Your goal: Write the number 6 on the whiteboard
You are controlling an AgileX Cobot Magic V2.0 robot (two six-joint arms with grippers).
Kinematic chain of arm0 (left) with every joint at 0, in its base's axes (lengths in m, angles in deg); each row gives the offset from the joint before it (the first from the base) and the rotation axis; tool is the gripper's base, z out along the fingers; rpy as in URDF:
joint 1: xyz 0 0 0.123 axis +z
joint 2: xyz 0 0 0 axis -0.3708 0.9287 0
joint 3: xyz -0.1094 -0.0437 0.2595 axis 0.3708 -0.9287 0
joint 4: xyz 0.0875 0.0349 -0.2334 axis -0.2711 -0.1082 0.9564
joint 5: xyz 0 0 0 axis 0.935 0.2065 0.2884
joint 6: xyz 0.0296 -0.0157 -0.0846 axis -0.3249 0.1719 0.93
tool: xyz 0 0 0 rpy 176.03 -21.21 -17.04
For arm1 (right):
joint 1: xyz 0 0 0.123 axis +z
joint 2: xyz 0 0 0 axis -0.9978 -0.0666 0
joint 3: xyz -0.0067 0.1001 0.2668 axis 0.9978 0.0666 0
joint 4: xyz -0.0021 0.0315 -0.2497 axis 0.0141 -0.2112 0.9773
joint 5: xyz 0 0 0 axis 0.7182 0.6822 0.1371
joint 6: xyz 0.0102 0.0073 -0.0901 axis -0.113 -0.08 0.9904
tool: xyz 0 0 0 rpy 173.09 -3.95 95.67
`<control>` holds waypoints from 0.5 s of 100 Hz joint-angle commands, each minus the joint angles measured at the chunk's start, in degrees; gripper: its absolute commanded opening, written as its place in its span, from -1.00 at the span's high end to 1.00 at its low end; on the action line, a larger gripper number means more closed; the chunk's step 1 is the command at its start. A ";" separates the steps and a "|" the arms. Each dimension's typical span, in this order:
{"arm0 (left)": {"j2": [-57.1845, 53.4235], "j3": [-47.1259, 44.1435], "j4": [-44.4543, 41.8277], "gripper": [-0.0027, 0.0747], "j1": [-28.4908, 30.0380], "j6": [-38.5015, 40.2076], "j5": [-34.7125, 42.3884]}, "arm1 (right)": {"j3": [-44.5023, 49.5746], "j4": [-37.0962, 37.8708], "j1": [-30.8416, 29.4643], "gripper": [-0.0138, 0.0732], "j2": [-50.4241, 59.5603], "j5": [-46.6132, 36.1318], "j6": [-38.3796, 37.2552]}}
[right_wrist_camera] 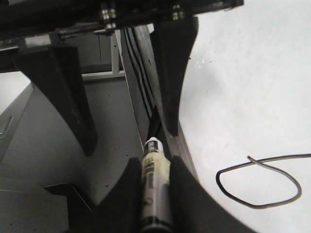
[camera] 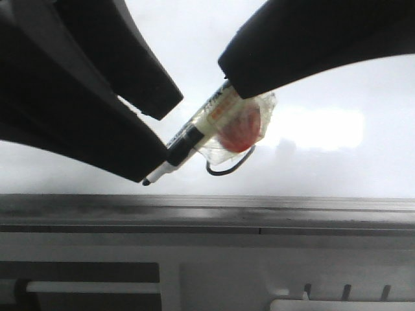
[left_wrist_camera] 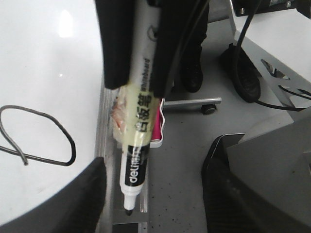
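Observation:
The whiteboard [camera: 324, 84] is glossy white, with a grey rail [camera: 194, 207] along its bottom edge. The number 6 shows as a thin black looped line in the left wrist view [left_wrist_camera: 58, 160] and in the right wrist view [right_wrist_camera: 257, 204]. In the front view only its lower curve [camera: 227, 171] shows under the marker. My right gripper [camera: 240, 84] is shut on a taped white-and-black marker [camera: 188, 139]. The marker's tip is off the board, over the rail. My left gripper [left_wrist_camera: 153, 204] is open, its fingers [left_wrist_camera: 73, 204] wide on either side of the marker tip [left_wrist_camera: 129, 209].
A red lump [camera: 240, 129] is taped to the marker. Beyond the board's edge the left wrist view shows grey floor, a chair foot with a caster [left_wrist_camera: 209, 108], black cables [left_wrist_camera: 248, 73] and a pink-and-white object [left_wrist_camera: 158, 131] by the rail.

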 commanded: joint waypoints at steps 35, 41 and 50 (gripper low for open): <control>-0.23 1.92 5.97 -0.12 -0.42 0.01 5.41 | -2.00 -1.27 0.20 0.83 0.64 -3.77 0.89; 0.45 1.92 7.57 -0.10 -0.42 0.01 5.41 | -2.00 -1.27 0.94 0.83 0.64 -3.77 1.03; 1.77 1.92 8.06 -0.04 -0.42 0.01 5.41 | -2.00 -1.27 2.66 0.83 0.64 -3.88 1.66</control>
